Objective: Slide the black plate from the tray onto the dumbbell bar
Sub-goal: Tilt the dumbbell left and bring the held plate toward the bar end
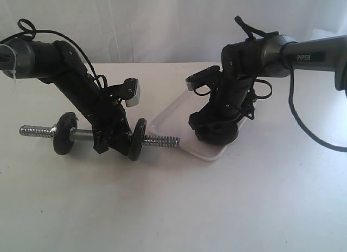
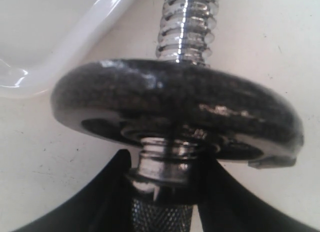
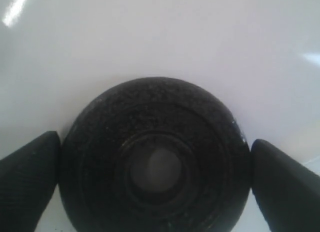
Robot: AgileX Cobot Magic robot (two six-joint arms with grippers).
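Observation:
The black plate lies flat on the white tray, its central hole facing the camera. My right gripper is down over it, one fingertip pressed against each side of its rim. In the exterior view the gripper hides part of the plate. The dumbbell bar lies level across the table, left of the tray. One black disc is threaded on near its left end and another near its right end. My left gripper is shut on the bar's knurled middle, just behind the right disc.
The bar's threaded right end points at the tray's near rim and overlaps it in the exterior view. The table is white, and a white curtain hangs behind it. Cables trail from both arms.

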